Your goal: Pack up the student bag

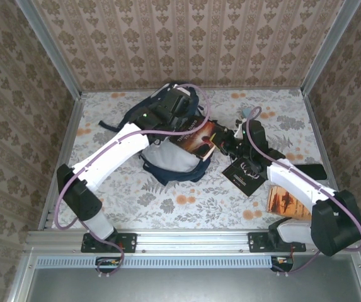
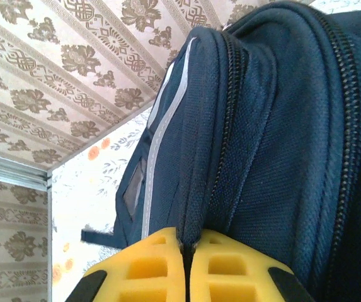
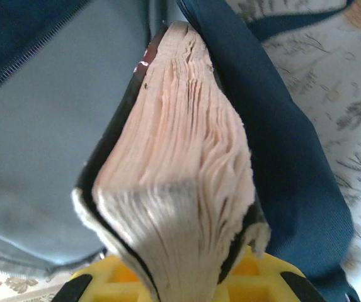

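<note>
Pinching a fold of the student bag (image 2: pixel 281 126) along its zip edge with the left end effector (image 2: pixel 185 264). Pressing the yellow pads (image 2: pixel 148 270) fully together on the navy fabric, with nothing else between them. Probably lifting that lip to hold the bag's mouth apart for loading.

Clamping a thick paperback (image 3: pixel 180 157) by its near end in the right end effector (image 3: pixel 180 283). Spreading the jaws only as wide as the page block and letting the pages fan out above the grip. Pointing the paperback's far end into a gap between a pale grey surface on one side and a navy panel on the other. Apparently feeding it into the bag, though unable to tell how deep it sits.

From above, finding the bag towards the back-centre of the bench (image 1: pixel 167 204). Reaching it from the near-left with the left arm and from the near-right with the right. Noting a black book (image 1: pixel 246 174) lying flat on the bench near the bag, beneath the right arm. Noting an orange-covered book (image 1: pixel 281 200) closer to the right base, both presumably awaiting their turn.

Reckoning on little slack at the opening, with fabric crowding the paperback on both sides and a zip edge likely to catch a corner. Seeing open bench on the near side of the bag and to its left. Finding wallpapered walls (image 1: pixel 167 44) close behind the bag's top, so allowing scant room for shoving it backward.
</note>
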Robot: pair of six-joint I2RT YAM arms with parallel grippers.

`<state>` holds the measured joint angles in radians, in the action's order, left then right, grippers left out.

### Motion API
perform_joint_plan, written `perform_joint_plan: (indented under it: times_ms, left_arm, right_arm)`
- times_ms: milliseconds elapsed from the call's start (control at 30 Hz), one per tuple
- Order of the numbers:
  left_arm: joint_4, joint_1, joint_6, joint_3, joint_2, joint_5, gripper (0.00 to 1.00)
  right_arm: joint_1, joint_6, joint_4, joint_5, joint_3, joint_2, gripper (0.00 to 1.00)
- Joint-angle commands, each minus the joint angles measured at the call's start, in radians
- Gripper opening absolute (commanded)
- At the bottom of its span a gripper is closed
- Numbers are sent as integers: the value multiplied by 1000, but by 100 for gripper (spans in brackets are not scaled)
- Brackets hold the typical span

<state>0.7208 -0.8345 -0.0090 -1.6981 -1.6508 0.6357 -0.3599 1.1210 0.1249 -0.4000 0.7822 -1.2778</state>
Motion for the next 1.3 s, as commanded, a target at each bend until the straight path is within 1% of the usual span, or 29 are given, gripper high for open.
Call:
perform_joint_plan:
  times_ms: [0, 200, 267, 367, 433, 567, 700, 867, 933, 1033, 1167, 1267]
  left_arm:
    - [-66, -9, -76, -16, 38, 2, 0]
    - [-77, -7, -51, -75, -26, -26, 0]
    - [-81, -6, -45, -88, -40, -32, 0]
    - [-81, -4, -40, -99, -48, -30, 0]
    - [-77, 0, -41, -100, -46, -30, 0]
    - [-65, 10, -42, -102, -46, -31, 0]
    - [-64, 17, -46, -99, -46, -40, 0]
    - [-73, 21, -49, -102, -50, -54, 0]
    - [-74, 20, -53, -102, -49, -63, 0]
    - [-75, 21, -62, -103, -46, -77, 0]
    - [-72, 22, -72, -105, -37, -81, 0]
    - [-66, 29, -95, -103, -23, -102, 0]
  right_arm:
    - [-6, 22, 163, -14, 51, -12, 8]
    - [-54, 10, 168, 15, 80, -57, 8]
    - [-78, 5, 179, 34, 98, -93, 8]
    - [-92, 25, 220, 15, 139, -160, 8]
    - [-101, 16, 217, 30, 157, -168, 8]
    - [-118, -51, 156, 96, 153, -120, 8]
    - [-118, -95, 133, 112, 99, -9, 9]
    - [-119, -108, 65, 157, 31, 97, 10]
    - [-119, -102, 38, 182, 21, 112, 10]
    - [-119, -89, 27, 181, 38, 70, 9]
    - [-132, -31, 120, 142, 84, -64, 8]
    - [-161, -2, 138, 194, 164, -184, 7]
